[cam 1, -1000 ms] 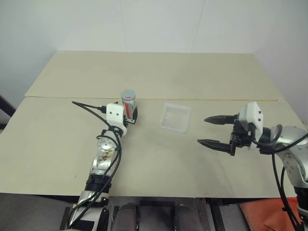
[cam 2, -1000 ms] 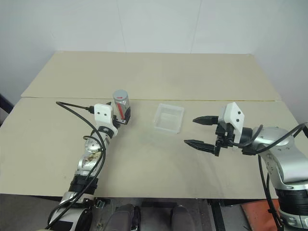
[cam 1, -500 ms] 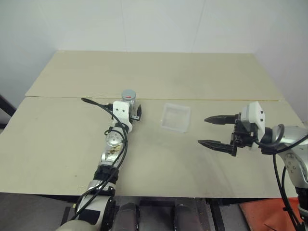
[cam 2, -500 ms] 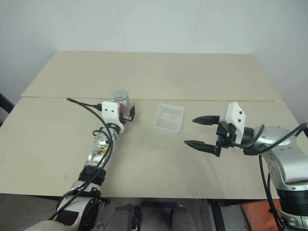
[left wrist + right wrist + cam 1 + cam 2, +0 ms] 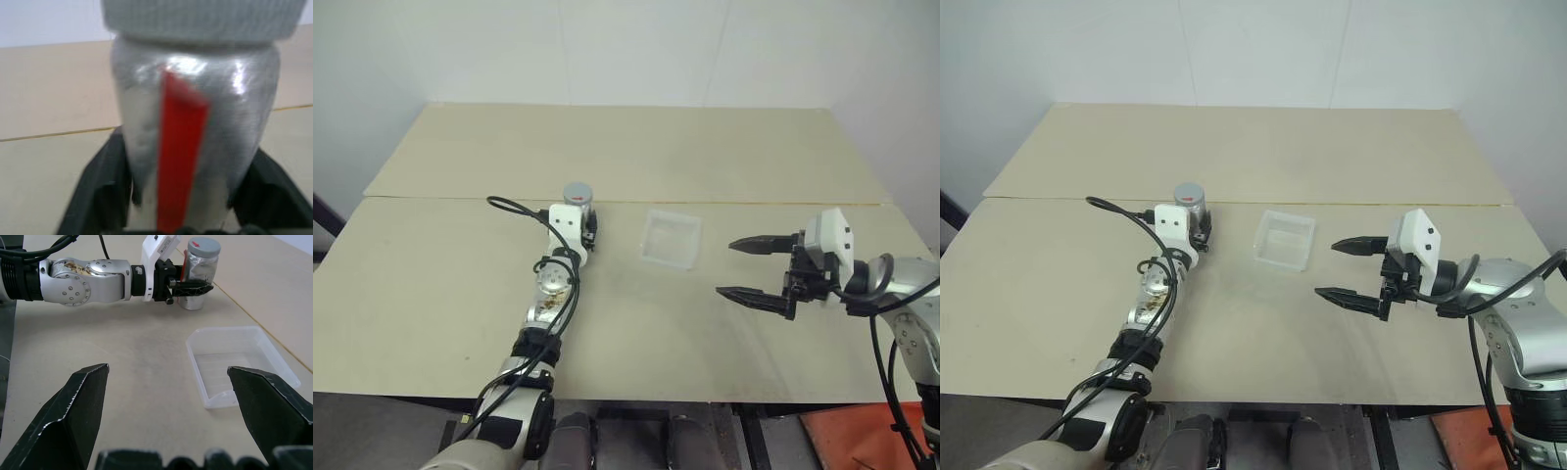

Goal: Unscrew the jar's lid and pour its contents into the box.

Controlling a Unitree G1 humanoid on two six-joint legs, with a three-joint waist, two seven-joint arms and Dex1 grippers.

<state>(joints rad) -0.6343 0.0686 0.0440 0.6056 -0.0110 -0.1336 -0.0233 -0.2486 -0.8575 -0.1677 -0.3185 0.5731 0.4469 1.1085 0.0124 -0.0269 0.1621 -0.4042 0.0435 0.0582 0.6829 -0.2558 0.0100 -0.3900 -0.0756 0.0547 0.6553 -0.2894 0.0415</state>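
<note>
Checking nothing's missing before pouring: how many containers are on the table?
2. The jar stands upright, lid on, gripped by the left claw. The clear box lies to its right, untouched.

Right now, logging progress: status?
Left gripper shut on jar, lid on. Right gripper open. Box empty. Nothing between.

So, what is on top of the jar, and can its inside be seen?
The lid sits on top of the jar, covering its mouth. The metal wall and the lid hide the inside, so the contents cannot be seen.
</note>
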